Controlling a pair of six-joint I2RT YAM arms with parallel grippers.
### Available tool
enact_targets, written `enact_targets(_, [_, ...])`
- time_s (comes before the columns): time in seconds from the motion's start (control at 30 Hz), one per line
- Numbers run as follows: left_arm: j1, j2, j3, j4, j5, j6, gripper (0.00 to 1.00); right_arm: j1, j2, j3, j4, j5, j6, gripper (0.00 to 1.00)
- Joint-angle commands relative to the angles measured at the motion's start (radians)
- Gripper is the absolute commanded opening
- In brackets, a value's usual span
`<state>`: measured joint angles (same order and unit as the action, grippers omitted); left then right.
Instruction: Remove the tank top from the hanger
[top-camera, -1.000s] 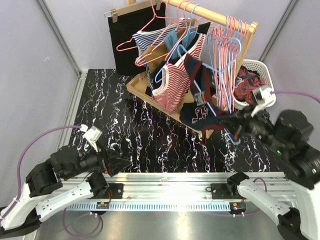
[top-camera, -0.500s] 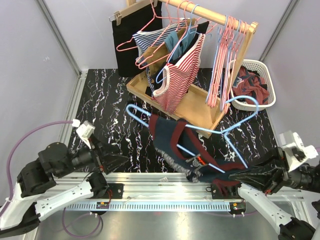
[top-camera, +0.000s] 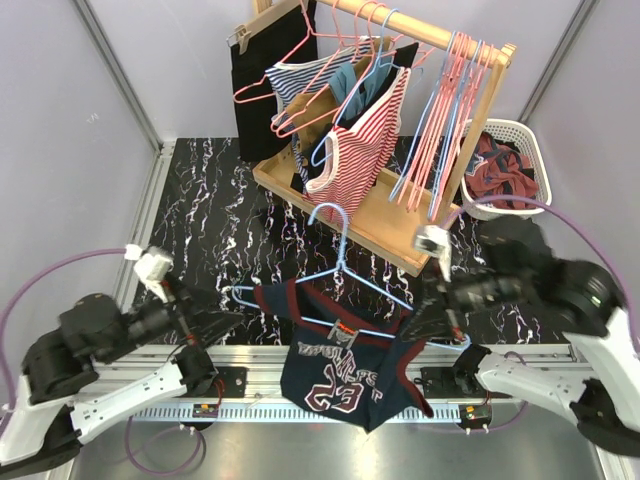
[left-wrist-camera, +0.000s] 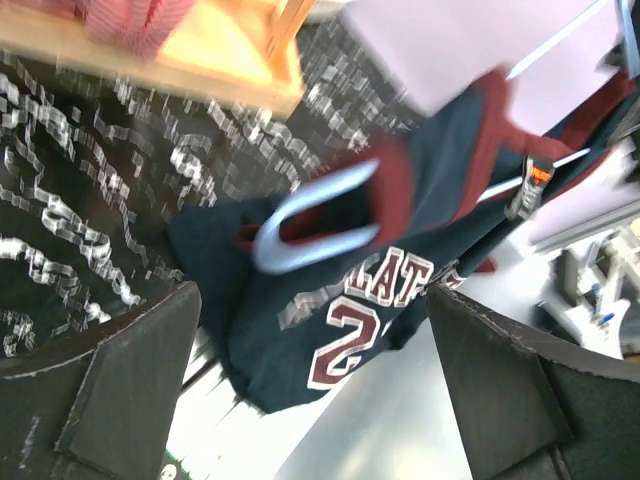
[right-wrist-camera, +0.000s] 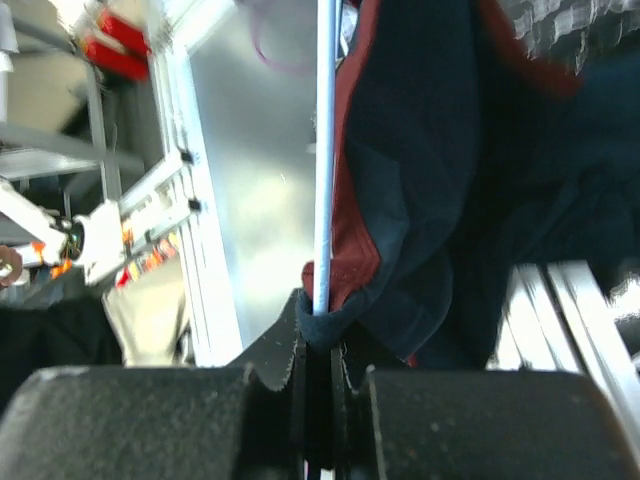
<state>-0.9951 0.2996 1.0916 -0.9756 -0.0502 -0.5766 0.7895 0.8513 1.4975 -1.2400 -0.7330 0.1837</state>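
The fingers (right-wrist-camera: 272, 362) of my right gripper (right-wrist-camera: 320, 342) are pinched together on the pale-blue hanger (right-wrist-camera: 324, 150), right where its wire meets the maroon-trimmed edge of the tank top (right-wrist-camera: 430, 200). From overhead I see that navy tank top, white lettering facing up, on the hanger at the near edge of the black marbled table (top-camera: 230, 220). Its lower half hangs in the air above the aluminium rail (top-camera: 290, 358) between the two arm bases. My left gripper (top-camera: 213, 323) sits low on the left near the hanger's end, its fingers (left-wrist-camera: 130, 380) spread wide and holding nothing. Behind stands the wooden rack (top-camera: 375, 215) with a red-striped top (top-camera: 350, 160), and beside it the white basket (top-camera: 528, 140).
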Motion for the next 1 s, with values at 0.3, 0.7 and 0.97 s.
enact_targets(0.3, [-0.004,0.136,-0.139,0.124,-0.043,0.044,0.99,0.065,0.198,-0.019,0.083,0.288,0.060,0.00])
enact_targets(0.7, [-0.004,0.334,-0.160,0.195,-0.206,0.078,0.96,0.068,0.302,-0.034,0.109,0.274,0.074,0.00])
enact_targets(0.97, [-0.004,0.453,-0.156,0.278,-0.276,0.083,0.79,0.114,0.318,-0.068,0.206,0.276,0.105,0.00])
